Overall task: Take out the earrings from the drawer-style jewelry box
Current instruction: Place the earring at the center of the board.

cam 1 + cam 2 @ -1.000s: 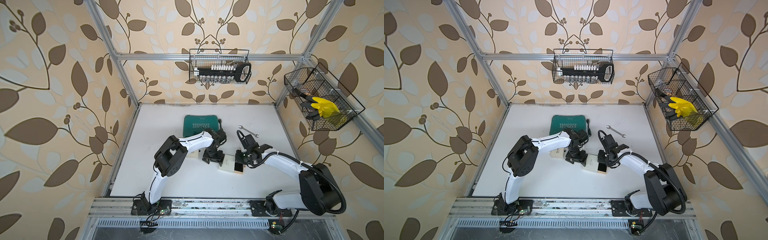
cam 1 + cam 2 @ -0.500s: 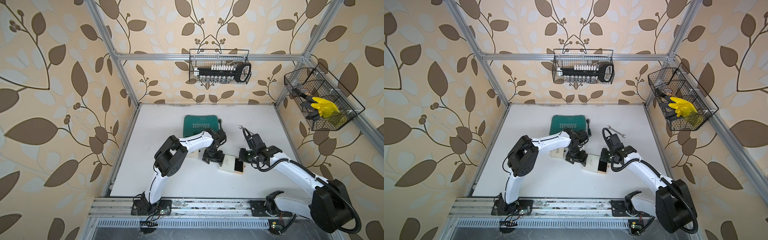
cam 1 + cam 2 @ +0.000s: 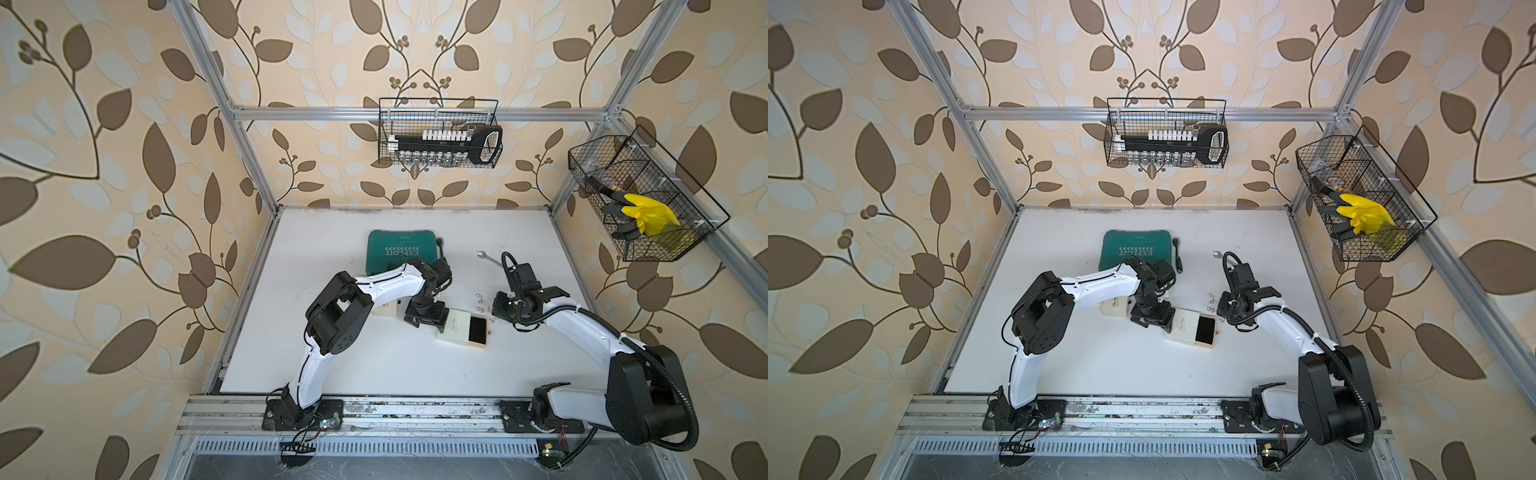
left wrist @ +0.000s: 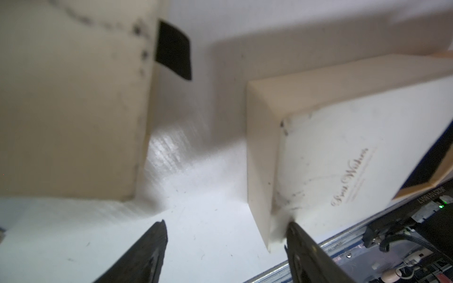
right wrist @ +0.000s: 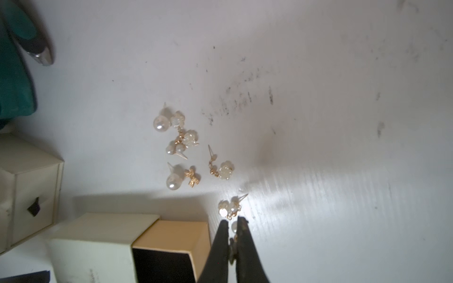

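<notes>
The cream drawer-style jewelry box (image 3: 454, 328) (image 3: 1185, 327) lies mid-table, its black-lined drawer (image 3: 478, 330) (image 5: 171, 235) pulled out to the right. Several pearl-and-gold earrings (image 5: 181, 147) (image 3: 480, 301) (image 3: 1210, 301) lie on the white table just right of it. My right gripper (image 5: 232, 227) (image 3: 496, 313) hovers low beside the drawer's end, shut on one small pearl earring (image 5: 234, 226); another earring (image 5: 229, 205) lies just past its tips. My left gripper (image 4: 226, 235) (image 3: 426, 322) is open at the box's left end. One fingertip (image 4: 297, 235) touches the box's (image 4: 331, 159) corner.
A second cream box (image 3: 384, 309) (image 4: 68, 98) with a black pull tab sits left of my left gripper. A green case (image 3: 401, 251) lies behind, and a silver wrench (image 3: 488, 258) behind my right arm. Wire baskets (image 3: 438, 137) (image 3: 640, 199) hang on the back and right walls.
My right gripper has drawn back from over the open drawer to the table just right of it, with an earring between its tips. The left arm and the box have stayed still.
</notes>
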Available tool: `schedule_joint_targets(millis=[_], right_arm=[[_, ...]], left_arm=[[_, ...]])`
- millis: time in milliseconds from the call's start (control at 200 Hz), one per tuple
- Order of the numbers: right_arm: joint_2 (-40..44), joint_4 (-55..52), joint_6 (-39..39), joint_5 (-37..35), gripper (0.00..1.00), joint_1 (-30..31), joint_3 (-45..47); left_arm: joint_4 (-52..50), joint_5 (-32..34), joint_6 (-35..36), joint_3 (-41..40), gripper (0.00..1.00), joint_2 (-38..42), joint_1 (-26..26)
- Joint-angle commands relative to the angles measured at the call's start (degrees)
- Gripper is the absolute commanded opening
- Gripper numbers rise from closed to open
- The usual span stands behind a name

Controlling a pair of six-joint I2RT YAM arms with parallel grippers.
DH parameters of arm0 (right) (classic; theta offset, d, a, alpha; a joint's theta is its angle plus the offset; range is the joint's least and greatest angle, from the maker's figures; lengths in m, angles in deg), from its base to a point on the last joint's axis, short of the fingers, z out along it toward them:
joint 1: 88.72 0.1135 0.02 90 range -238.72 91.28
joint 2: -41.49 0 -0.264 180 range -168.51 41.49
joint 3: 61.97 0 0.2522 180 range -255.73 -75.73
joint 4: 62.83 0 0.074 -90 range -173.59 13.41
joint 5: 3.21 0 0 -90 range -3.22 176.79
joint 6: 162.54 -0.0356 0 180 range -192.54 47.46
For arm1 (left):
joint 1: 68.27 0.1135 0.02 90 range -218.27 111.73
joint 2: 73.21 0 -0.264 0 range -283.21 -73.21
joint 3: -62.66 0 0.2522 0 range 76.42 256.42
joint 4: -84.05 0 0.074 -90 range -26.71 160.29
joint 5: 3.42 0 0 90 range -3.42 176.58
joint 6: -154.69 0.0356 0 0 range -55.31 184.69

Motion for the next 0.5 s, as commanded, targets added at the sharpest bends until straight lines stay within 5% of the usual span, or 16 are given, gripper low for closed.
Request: schedule_joint_targets(millis=[0,195,495], right_arm=[[-1.51,0.99,-0.01,-1.13,0.13,-0.36,0.03],[-0.36,0.16,0.54,-1.10,0.25,-0.40,0.88],[2.57,0.18,0.88,5.67,0.28,-0.25,6.16]], left_arm=[[1.65,8.61,0.95,-2.42,0.78,-3.95,-0.64],[5.55,4.70,0.94,-2.15,0.79,-2.33,-0.58],[12.08,1.04,-1.07,-5.93,0.79,0.15,-0.59]])
